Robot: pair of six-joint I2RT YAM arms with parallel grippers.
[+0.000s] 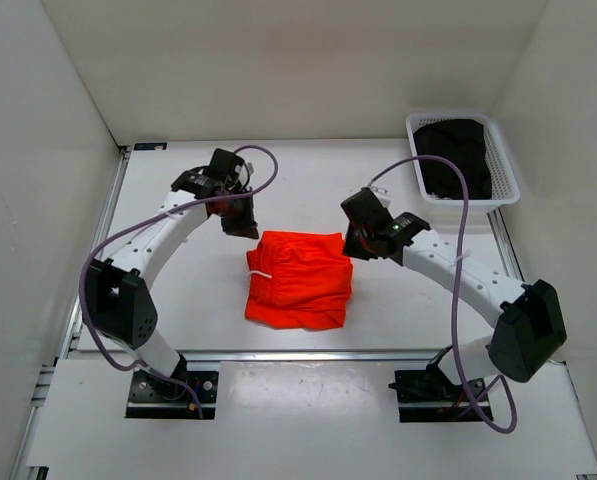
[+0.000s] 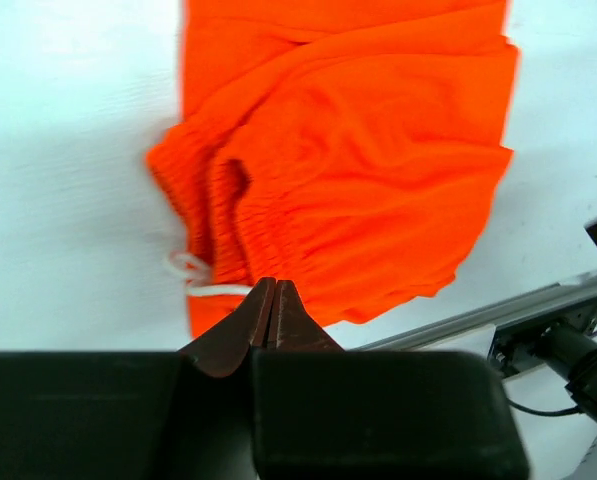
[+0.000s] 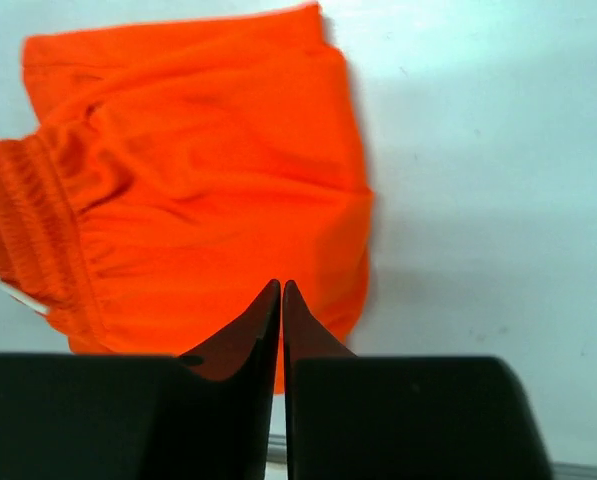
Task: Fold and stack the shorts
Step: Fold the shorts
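Two pincers closed, both empty | left pincer: tips pressed together, gripping nothing | right pincer: tips all but touching, gripping nothing | shorts: folded bundle flat on tabletop, between the pincers, just beside each, ahead of both tips

1. From the left wrist, the shorts run off the top edge, so I can't see their far side.
2. The left gripper covers a bit of the shorts' near edge.
3. Only a small loop of the drawstring shows at the shorts' waistband; the rest is hidden.
4. From the right wrist, the shorts' waistband end is cut off at the left edge.
5. Beyond the shorts, far right, a black garment lies in a basket; I can't tell what it is.
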